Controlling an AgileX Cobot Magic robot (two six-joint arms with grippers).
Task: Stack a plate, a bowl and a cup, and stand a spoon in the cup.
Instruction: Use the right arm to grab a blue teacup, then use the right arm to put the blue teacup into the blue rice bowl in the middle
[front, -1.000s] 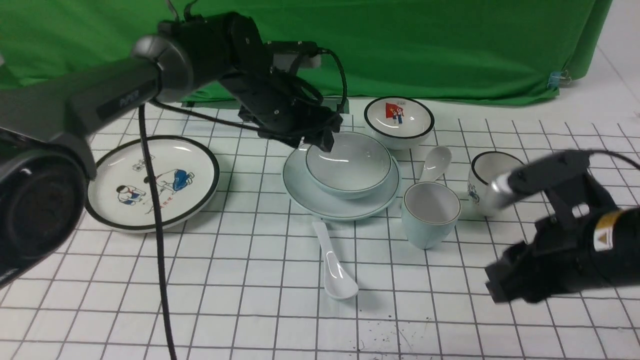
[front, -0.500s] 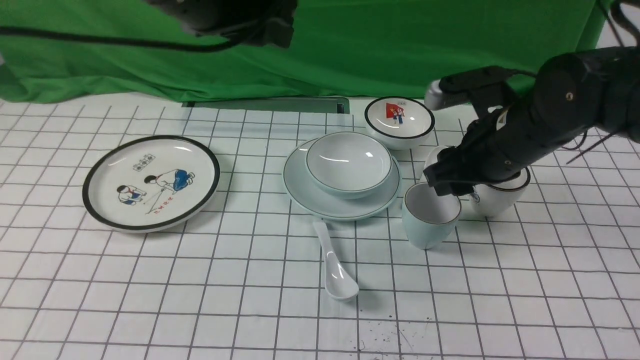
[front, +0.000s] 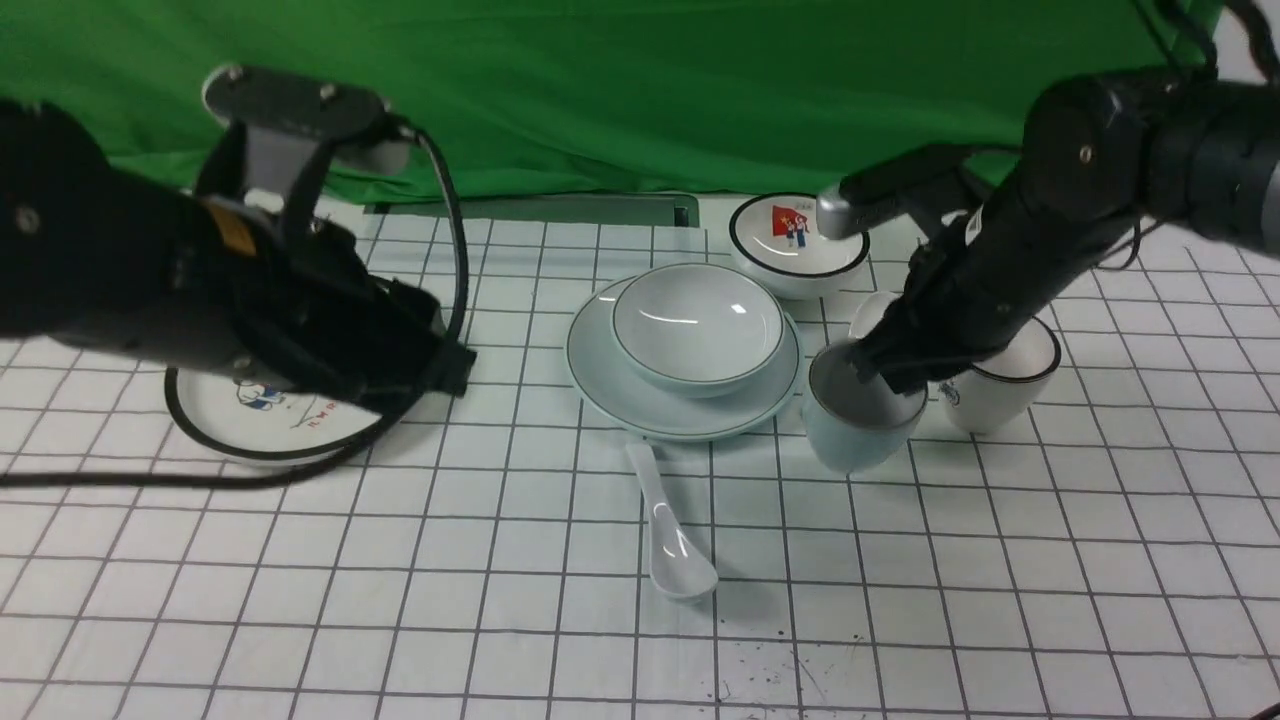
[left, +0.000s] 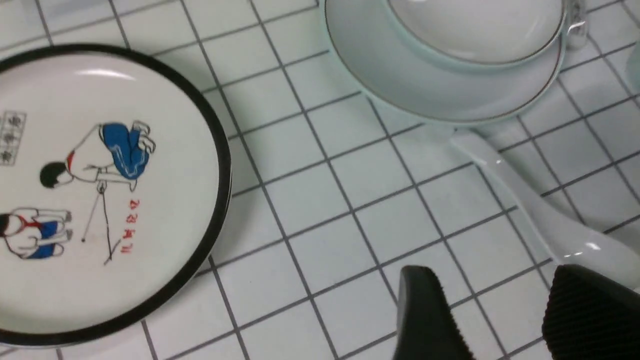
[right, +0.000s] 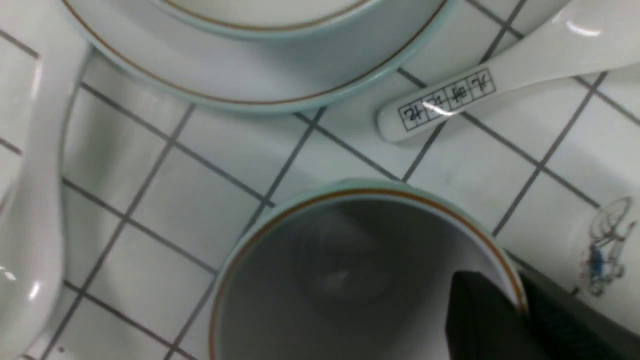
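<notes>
Front view takes in a white gridded table backed by a green cloth. The left arm fills the left side and hides most of the cartoon plate. In the left wrist view the left gripper hangs over bare table with its fingers spread wide and nothing between them. The right arm reaches down from the right to the cup.

Mid-table lies the plate, and the bowl sits in it, off-centre toward the back. The picture bowl stands behind them, near the cloth.

The cup is held just above the table, just right of the plate. The right gripper pinches its wall on the side away from the plate, one finger inside the rim and one outside. The printed cup is just right of it, partly hidden by the arm.

The spoon lies flat in front of the plate, with its handle end just beside the rim and its scoop toward the robot. The printed spoon lies behind the cup, its handle end near the plate's rim.
</notes>
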